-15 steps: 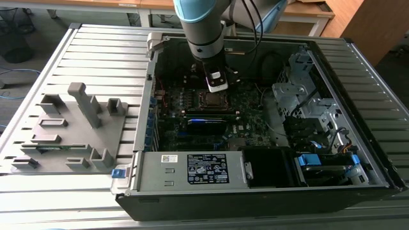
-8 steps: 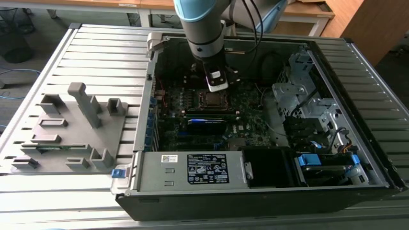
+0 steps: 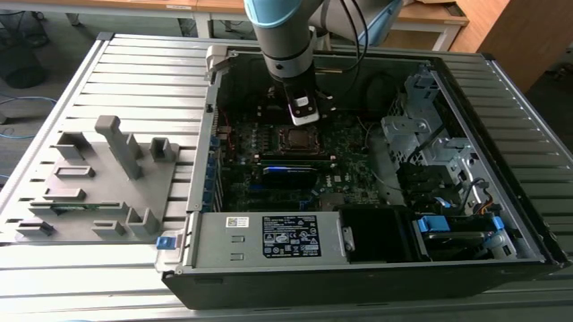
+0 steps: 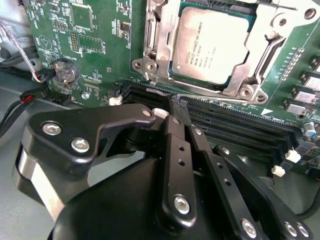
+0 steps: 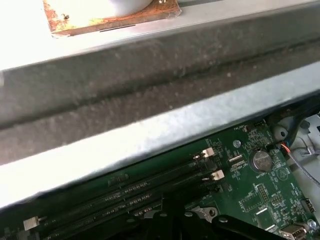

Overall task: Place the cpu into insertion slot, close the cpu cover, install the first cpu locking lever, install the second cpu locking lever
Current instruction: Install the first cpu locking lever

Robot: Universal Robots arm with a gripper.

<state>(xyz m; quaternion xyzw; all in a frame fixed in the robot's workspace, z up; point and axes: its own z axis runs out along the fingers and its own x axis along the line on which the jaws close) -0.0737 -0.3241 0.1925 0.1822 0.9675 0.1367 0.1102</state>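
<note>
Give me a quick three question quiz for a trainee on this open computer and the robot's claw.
1. True or false: the black claw grips the dull grey square cpu.
2. The claw tip is nearest: A, long narrow black memory slots; B, round silver coin battery; C, blue plastic tab?
3. Fill in: in the exterior view, the grey moulded fixture tray lies on the open black computer case's ____.
Key: 1 false; 2 A; 3 the exterior view's left.

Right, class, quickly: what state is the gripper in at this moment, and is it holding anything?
Gripper: shut, fingers pressed together, holding nothing; its tip sits beside the cpu.
</note>
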